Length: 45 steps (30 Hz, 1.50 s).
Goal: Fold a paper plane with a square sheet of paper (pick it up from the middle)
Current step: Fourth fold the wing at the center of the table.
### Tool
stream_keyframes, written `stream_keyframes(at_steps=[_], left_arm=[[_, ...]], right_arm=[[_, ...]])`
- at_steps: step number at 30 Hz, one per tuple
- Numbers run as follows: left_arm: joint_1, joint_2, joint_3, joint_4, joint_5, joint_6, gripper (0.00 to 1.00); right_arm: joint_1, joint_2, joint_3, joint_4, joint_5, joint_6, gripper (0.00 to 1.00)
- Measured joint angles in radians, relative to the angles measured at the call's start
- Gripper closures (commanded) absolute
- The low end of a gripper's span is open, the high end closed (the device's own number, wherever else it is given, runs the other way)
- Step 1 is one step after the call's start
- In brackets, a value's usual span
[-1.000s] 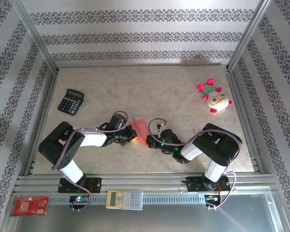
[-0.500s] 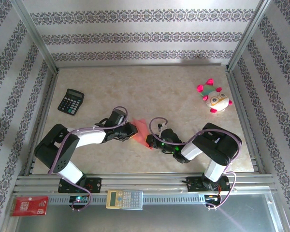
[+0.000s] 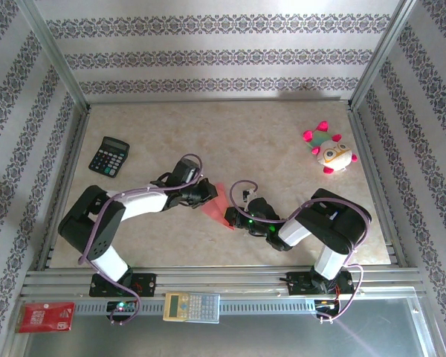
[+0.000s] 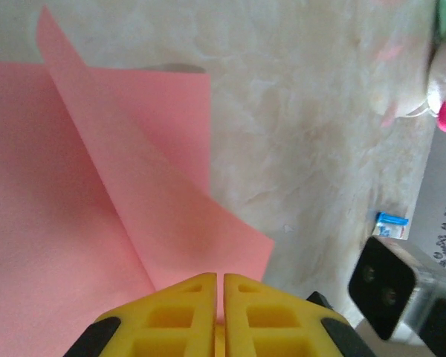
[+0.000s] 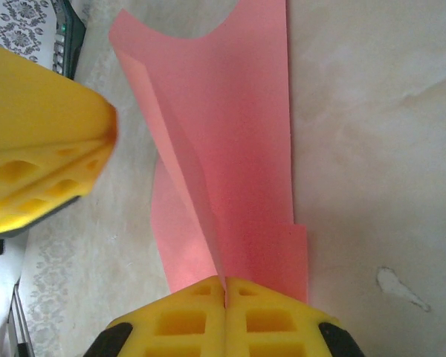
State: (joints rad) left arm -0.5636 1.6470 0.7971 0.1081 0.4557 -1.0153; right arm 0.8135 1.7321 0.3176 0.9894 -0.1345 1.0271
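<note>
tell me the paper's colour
Salmon pink paper, plain and unmarked; best seen in the right wrist view.

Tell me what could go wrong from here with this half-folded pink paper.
1. The right gripper is shut on the paper at its edge; any pull could tear it or skew the crease.
2. The left gripper, jaws together, sits by the raised flap; pressing off-line could crumple it.
3. Both grippers sit close together and might bump.

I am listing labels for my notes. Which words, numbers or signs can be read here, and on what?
No text can be read.
red card: white print, too small to read.
black calculator, beige calculator: key marks too small.
pink paper: plain, no marks.
</note>
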Motion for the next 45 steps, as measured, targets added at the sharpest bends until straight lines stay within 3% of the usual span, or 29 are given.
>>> stream_keyframes(at_steps=[22, 32, 45], left_arm=[[0.0, 0.112, 0.047, 0.01, 0.058, 0.003, 0.86], [0.0, 0.109, 0.05, 0.021, 0.064, 0.002, 0.8], [-0.005, 0.032, 0.05, 0.018, 0.068, 0.006, 0.8]], right_arm=[[0.0, 0.005, 0.0, 0.008, -0.005, 0.006, 0.99], [-0.001, 0.005, -0.002, 0.009, 0.003, 0.042, 1.0], [-0.007, 0.007, -0.002, 0.011, 0.002, 0.071, 1.0]])
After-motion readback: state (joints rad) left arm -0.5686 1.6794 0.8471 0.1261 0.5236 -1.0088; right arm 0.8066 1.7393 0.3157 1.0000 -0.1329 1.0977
